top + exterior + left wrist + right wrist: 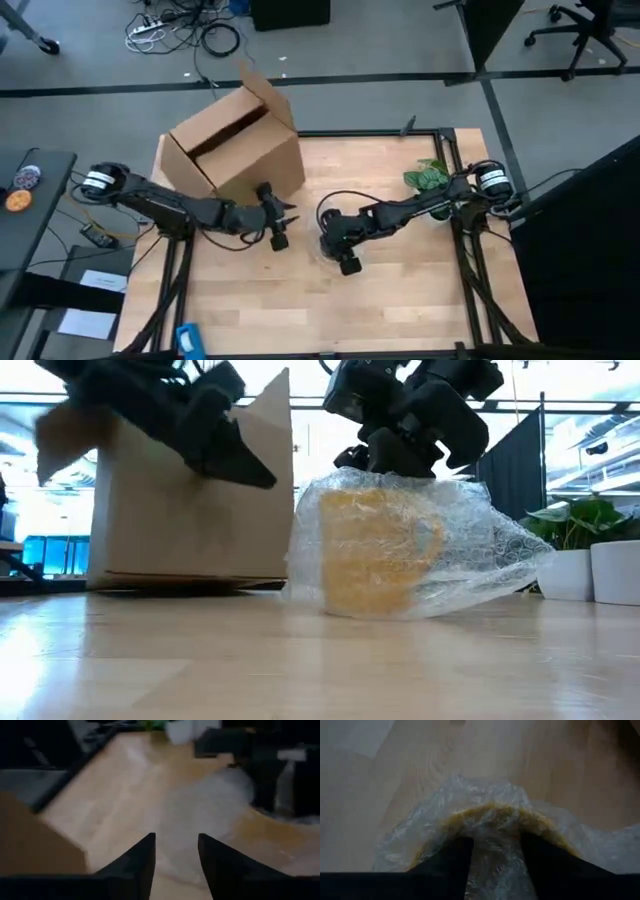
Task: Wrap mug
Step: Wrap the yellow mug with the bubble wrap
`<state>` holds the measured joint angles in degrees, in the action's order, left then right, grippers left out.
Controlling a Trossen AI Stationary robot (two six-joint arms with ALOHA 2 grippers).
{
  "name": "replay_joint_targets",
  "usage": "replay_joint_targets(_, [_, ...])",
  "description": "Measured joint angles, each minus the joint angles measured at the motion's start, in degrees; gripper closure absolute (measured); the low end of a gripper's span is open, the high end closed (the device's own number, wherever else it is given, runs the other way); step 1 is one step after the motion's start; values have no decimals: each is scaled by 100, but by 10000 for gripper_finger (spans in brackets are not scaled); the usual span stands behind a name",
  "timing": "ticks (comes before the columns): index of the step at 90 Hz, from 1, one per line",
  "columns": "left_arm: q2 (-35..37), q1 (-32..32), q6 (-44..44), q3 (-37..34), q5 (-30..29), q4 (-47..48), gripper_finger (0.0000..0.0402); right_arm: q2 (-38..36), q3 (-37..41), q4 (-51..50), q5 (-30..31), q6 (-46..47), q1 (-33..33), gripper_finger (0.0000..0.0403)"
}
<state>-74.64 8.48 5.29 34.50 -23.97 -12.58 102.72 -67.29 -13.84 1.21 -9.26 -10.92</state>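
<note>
The yellow mug (372, 555) stands upright on the wooden table, covered by a crinkly clear plastic sheet (470, 550) that drapes over it and trails onto the table. My right gripper (496, 855) is right above the mug and open, its fingertips down on the sheet over the mug's mouth. In the high view this gripper (340, 245) hides the mug. My left gripper (176, 857) hovers open and empty to the left of the mug, in front of the cardboard box (235, 145). My right gripper comes from above, pointing down. Its two spread fingertips (452, 857) rest on the plastic sheet where it lies over the mug's rim (490, 812). Plastic fills the gap between the fingers. The mug stays standing on the table under the sheet.
The open cardboard box (190, 510) stands at the table's far left, close behind my left gripper (245, 465). A potted plant (430, 178) and white pots (590, 570) sit at the far right. Bare wood lies along the near side (320, 310).
</note>
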Motion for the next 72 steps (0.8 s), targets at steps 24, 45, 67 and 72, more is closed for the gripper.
replay_joint_targets(24, [-610, -399, -983, 0, 1268, -1309, 215, 0, 0, 12, -115, -6, -81, 245])
replay_joint_targets(45, [-1250, -428, -940, 221, 1982, -1470, 210, 0, 0, -5, -131, 131, -98, 245])
replay_joint_targets(67, [-1378, -104, -614, 644, 2177, -1459, 309, -179, 0, -227, -164, 460, -115, 225])
replay_joint_targets(72, [-1378, -56, -614, 751, 2079, -1355, 352, -229, 0, -326, -158, 519, -139, 213])
